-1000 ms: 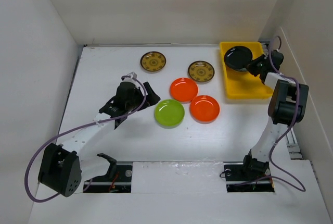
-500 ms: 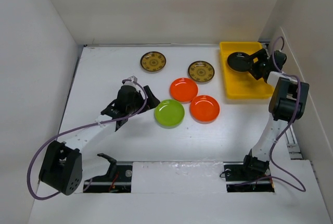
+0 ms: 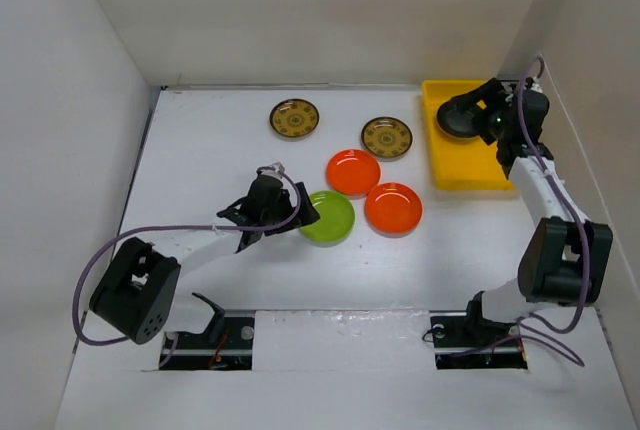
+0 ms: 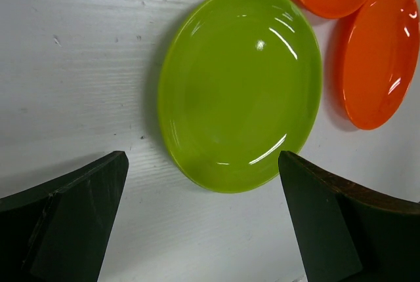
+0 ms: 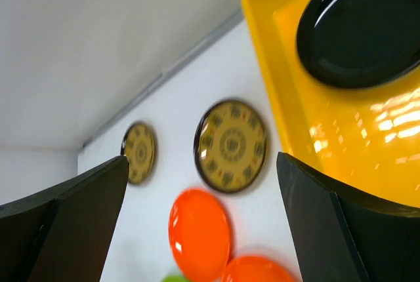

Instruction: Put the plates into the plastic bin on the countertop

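Left hand (image 4: 202, 164) low over the surface (image 3: 200, 160), fingers spread wide, nothing gripped, only the near rim of the lime green plate (image 4: 239, 88) within the gap. Plate directly ahead of that hand, flat on the surface, round and so without a preferred axis. Just beyond its far edge, the far orange plate (image 3: 353, 172) and the near orange plate (image 3: 393, 208), close beside it; contact not resolvable. Farther off toward the back wall, the left patterned plate (image 3: 295, 118) and the right patterned plate (image 3: 387, 136), brown-gold, well apart from each other. Right hand (image 5: 202, 183) with fingers likewise parted and empty, raised over the far end of the yellow plastic bin (image 3: 470, 165) at the right side of the surface. Black plate (image 5: 361, 26) flat inside that far end, the bin's near half bare. Left arm clearly nearer the green plate, right arm nearer the bin and the right patterned plate. Probable next step for the left arm: closure on the green plate's near rim, then a carry rightward and away, past the orange pair, to the bin's bare half. Judged progress: one plate binned, five in view outside.
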Controlling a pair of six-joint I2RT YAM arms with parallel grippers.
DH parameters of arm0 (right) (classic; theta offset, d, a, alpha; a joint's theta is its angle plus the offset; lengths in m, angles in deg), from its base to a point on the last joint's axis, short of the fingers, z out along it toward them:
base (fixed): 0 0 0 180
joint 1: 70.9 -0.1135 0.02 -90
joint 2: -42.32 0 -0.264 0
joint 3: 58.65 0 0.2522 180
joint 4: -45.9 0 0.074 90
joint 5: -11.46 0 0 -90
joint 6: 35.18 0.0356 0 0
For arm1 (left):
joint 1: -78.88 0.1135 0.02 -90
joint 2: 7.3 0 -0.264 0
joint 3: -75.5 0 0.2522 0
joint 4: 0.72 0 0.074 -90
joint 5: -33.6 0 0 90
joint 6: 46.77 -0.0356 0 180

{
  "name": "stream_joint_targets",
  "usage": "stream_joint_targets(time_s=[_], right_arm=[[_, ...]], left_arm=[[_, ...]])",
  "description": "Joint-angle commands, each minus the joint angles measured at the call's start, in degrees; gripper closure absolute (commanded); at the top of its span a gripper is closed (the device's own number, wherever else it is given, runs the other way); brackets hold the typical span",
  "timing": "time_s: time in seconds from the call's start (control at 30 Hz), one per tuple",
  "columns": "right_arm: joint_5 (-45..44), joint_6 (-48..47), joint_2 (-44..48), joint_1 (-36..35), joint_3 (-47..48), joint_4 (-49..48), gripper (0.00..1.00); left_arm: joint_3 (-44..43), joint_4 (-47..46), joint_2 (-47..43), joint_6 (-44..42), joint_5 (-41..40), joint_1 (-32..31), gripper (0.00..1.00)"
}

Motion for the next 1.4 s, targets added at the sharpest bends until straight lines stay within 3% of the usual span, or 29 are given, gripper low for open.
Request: stream_joint_targets(time_s=[0.0, 0.1, 0.2, 0.23, 0.33, 0.4, 0.47, 0.5, 0.53, 0.73, 0.97, 1.17, 1.37], right_arm=[[0.15, -2.09, 5.05, -4.35, -5.59, 2.89, 0.00], [1.89, -2.71, 10.15, -6.21, -8.33, 2.89, 0.00], [4.89, -3.24, 14.37, -7.53, -10.71, 2.89, 0.00], [4.90, -3.24, 15.51, -7.54, -11.67, 2.89, 0.00], [5.52, -3.24, 20.26, -7.54, -12.38, 2.89, 0.00], [6.12, -3.24, 22.71, -8.06, -12.91, 2.89, 0.00], [7.62, -3.76, 23.25, -8.59, -12.91, 2.89, 0.00], [8.32, -4.55, 24.04, -8.59, -12.91, 2.89, 0.00], [8.33, -4.55, 24.57, -9.38, -12.91, 2.89, 0.00], [14.38, -13.76, 22.04, -17.28, -15.54, -2.19, 0.00], [25.98, -21.51, 15.71, -25.90, -19.41, -12.39, 0.01], [31.26, -21.52, 12.36, -30.11, -19.41, -16.44, 0.03], [31.88, -19.85, 8.50, -31.44, -18.80, -17.32, 0.09]], left_arm=[[-0.30, -4.50, 2.31, 1.95, -0.05, -0.48, 0.00], [-0.82, -5.30, 5.21, 1.96, -0.57, -0.48, 0.04], [-1.44, -5.30, 8.29, 3.18, -1.19, -0.48, 0.16], [-1.44, -5.30, 8.99, 3.19, -1.19, -0.48, 0.28], [-1.44, -6.61, 11.45, 4.58, -1.19, -0.48, 0.42], [-1.44, -7.41, 12.34, 4.59, -1.19, -0.48, 0.58], [-1.44, -7.41, 13.04, 5.21, -1.19, -0.48, 0.76], [-1.44, -5.93, 13.04, 5.73, -1.97, -0.48, 0.92], [-1.44, -4.87, 12.26, 5.73, -3.46, -0.48, 1.00], [-2.13, 4.79, -1.16, 5.22, -8.39, -0.48, 1.00], [-9.25, 10.77, -16.21, -0.32, -3.57, -0.48, 1.00], [-18.21, 14.83, -15.62, -4.89, -0.49, -0.48, 1.00], [-19.90, 12.55, -15.09, -5.43, 6.08, 0.57, 1.00]])
